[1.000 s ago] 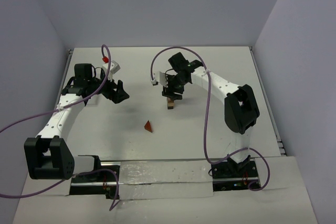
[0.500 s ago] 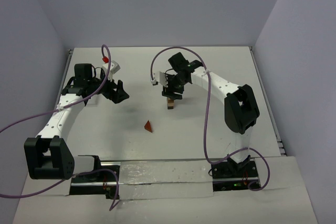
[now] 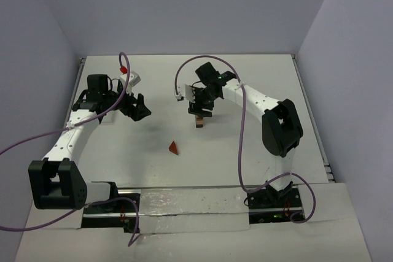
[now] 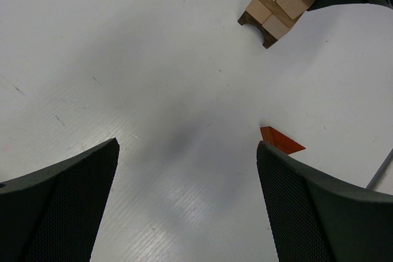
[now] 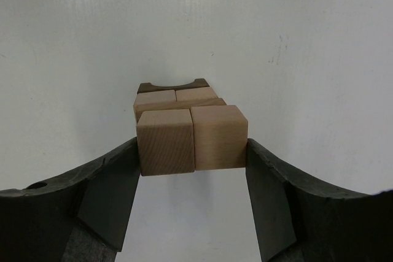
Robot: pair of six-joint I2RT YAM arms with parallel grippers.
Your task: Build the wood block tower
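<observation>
Placement step of the tower build. Your right gripper (image 5: 191, 146) straddles the top pair of tan cubes (image 5: 192, 138) on the wood block tower (image 3: 199, 122), its pads flush beside their outer faces (whether they pinch or merely flank, the views do not settle). The tower stands mid-table on a dark arched base (image 5: 172, 85), well apart from every edge of the table (image 3: 258, 151). Your left gripper (image 4: 187, 146) hangs spread wide and empty, well apart to the left. The reddish wedge (image 4: 281, 141) lies alone, near the tower on the side toward the arm bases.

Judged next: part the jaws evenly and rise straight up, since a sideways drag would likely shift the loose cubes; then fetch the wedge. Bare surface lies on all sides of tower and wedge, so either arm has room to approach.
</observation>
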